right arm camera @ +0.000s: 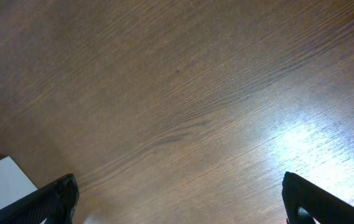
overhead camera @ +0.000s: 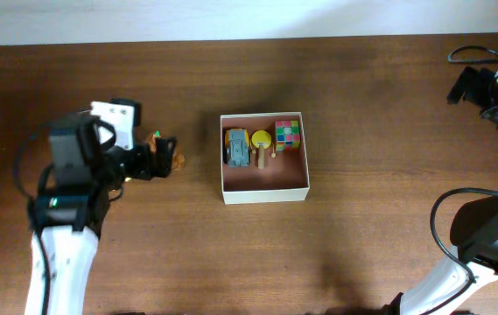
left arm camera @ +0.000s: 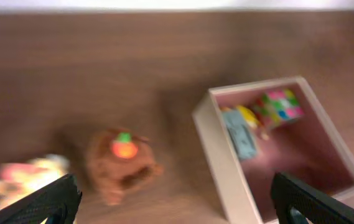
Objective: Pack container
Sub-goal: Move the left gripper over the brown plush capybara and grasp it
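1. Nearest the left wrist camera, the left gripper is seen with its fingers spread wide at the lower corners of the view. Nothing is held between them.
2. Just beyond the fingers, a brown plush toy with an orange and green patch lies on the table. A blurred pink-and-yellow toy lies beside it; its kind cannot be told.
3. Farther on, the container stands upright at mid-table, near the plush toy but apart from it. A grey toy car, a yellow piece and a coloured cube are lined along one wall. The remaining floor is bare.
4. Farthest off, the right gripper is held over bare wood, well apart from the container, with fingers wide and empty.
5. The step in hand is judged to be the approach to the plush toy. For the next move, the left gripper would need to be lowered around the soft body and closed. The toy would then be lifted over the near wall and released on the bare floor.
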### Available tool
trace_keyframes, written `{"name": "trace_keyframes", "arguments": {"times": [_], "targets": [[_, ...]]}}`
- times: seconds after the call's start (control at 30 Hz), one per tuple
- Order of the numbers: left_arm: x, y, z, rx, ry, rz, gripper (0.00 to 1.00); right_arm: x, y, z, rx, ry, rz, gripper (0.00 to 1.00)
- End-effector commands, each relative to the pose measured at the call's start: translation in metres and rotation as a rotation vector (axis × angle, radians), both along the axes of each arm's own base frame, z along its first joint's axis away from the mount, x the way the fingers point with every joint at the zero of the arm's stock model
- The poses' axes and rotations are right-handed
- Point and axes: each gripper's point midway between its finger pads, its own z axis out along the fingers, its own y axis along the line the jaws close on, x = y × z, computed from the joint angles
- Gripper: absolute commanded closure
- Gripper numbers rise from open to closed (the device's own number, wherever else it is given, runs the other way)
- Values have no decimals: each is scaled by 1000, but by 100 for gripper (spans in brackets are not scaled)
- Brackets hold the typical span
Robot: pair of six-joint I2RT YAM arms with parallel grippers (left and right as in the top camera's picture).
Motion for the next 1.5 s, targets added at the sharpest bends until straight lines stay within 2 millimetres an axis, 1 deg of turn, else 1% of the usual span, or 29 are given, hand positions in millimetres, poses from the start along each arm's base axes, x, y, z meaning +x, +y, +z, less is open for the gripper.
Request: {"name": "trace_keyframes", "arguments": {"times": [0.0, 0.1, 0.23, 0.27, 0.3, 0.33, 0.4, 0.53, 0.67, 0.8, 1.03, 1.17, 1.23, 1.37, 1.4, 1.47], "targets": [[3, -25, -10, -128, 62, -111, 1, 2, 3, 4, -1, -13, 11, 1], [14, -21, -31, -118, 111, -94, 1, 2, 3, 4, -1, -13, 11, 1], [26, -7, -58, -59, 168, -21, 1, 2, 3, 4, -1, -13, 11, 1], [28, -4, -65, -45, 180, -8, 11, 2, 3, 4, -1, -13, 11, 1], [31, -1, -70, -34, 188, 2, 18, 2, 3, 4, -1, -13, 11, 1], [33, 0, -73, -25, 191, 9, 21, 2, 2, 4, -1, -13, 11, 1], [38, 3, -80, -1, 193, 26, 23, 2, 2, 4, -1, -13, 11, 1], [50, 12, -93, 72, 198, 99, 23, 2, 2, 4, -1, -13, 11, 1], [58, 8, -89, 81, 158, 93, 22, 2, 2, 4, -1, -13, 11, 1], [64, 14, -87, 138, 128, 135, 22, 2, 2, 4, -1, -13, 11, 1], [63, 14, -90, 279, 122, 191, 23, 2, 2, 4, -1, -13, 11, 1], [63, 10, -90, 306, 116, 192, 24, 2, 2, 4, -1, -13, 11, 1], [63, 10, -93, 308, 123, 190, 27, 2, 2, 4, -1, -13, 11, 1], [63, 17, -102, 330, 150, 229, 28, 2, 3, 4, -1, -13, 11, 1], [63, 18, -106, 335, 161, 239, 27, 2, 2, 4, -1, -13, 11, 1], [63, 19, -111, 339, 174, 237, 21, 2, 3, 4, -1, -13, 11, 1]]}}
